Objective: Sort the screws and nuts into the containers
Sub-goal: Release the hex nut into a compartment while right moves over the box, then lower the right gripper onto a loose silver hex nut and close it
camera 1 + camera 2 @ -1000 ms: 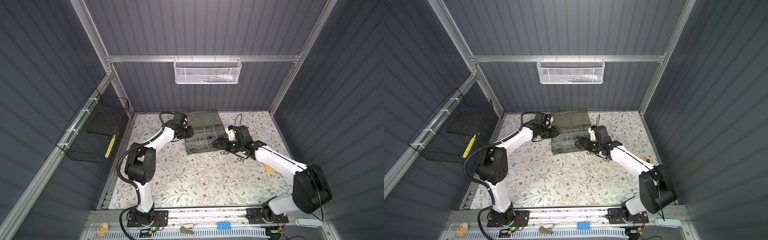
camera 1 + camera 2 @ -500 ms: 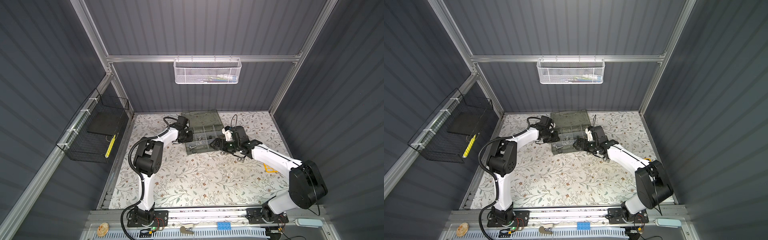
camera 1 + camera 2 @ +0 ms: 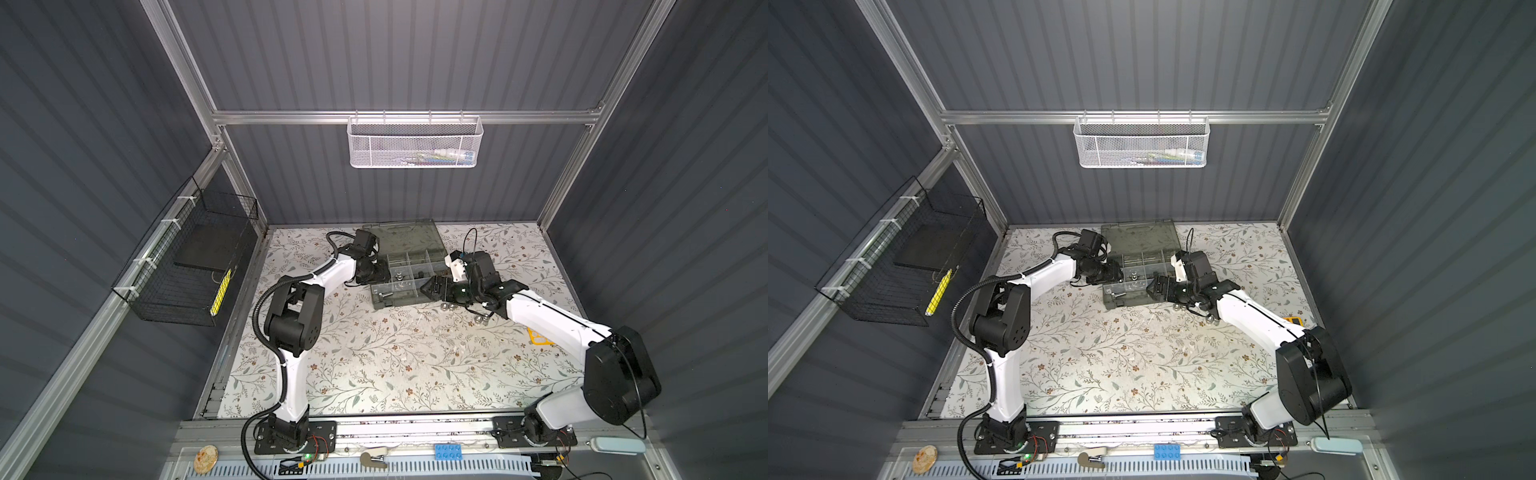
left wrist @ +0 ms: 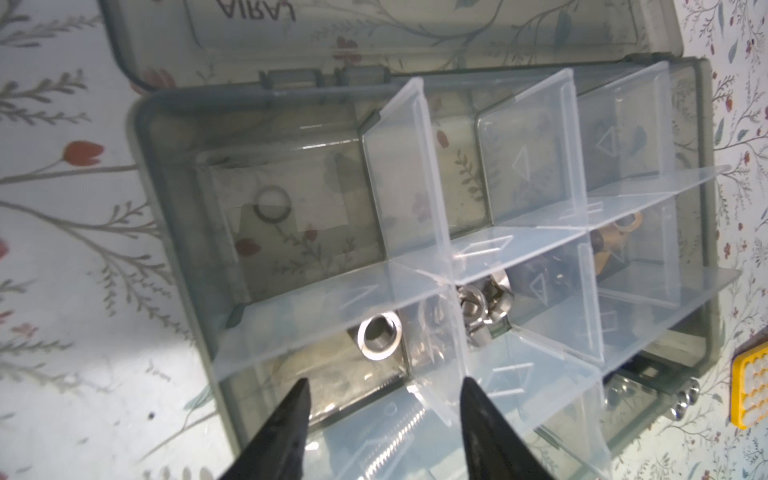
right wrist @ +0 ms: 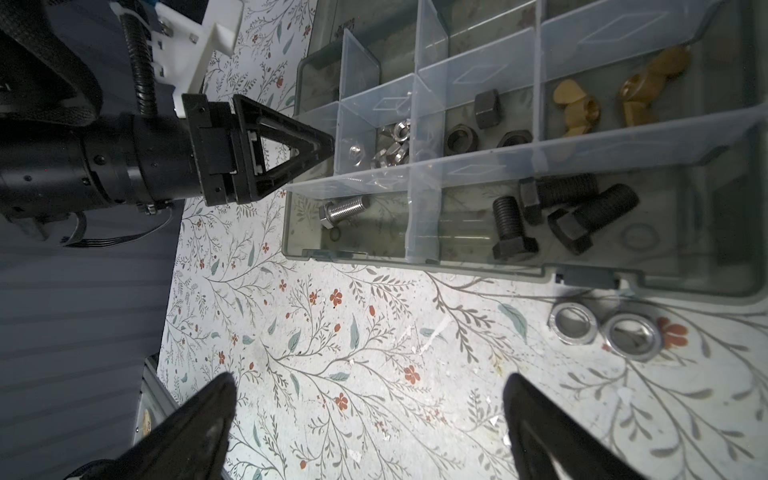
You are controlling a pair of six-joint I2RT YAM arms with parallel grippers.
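Left gripper: jaws spread, nothing between them; poised at the left end of the organiser case, over the end compartment where one silver nut lies.

Organiser case, lid open. Middle row, left to right in both top views: the silver nut, silver hex nuts, black nuts, brass wing nuts. Front row: silver bolt, black bolts.

Right gripper: jaws spread wide, empty, above the floral cloth in front of the case.

Loose silver nuts: four, unsorted, flat on the cloth in two pairs, one just beside the case's front wall, the other further right.

Handling, by judgement: small, hard, dense, smooth; they sit low and are likely to skate. Take one across opposite flats, tips down at the cloth.
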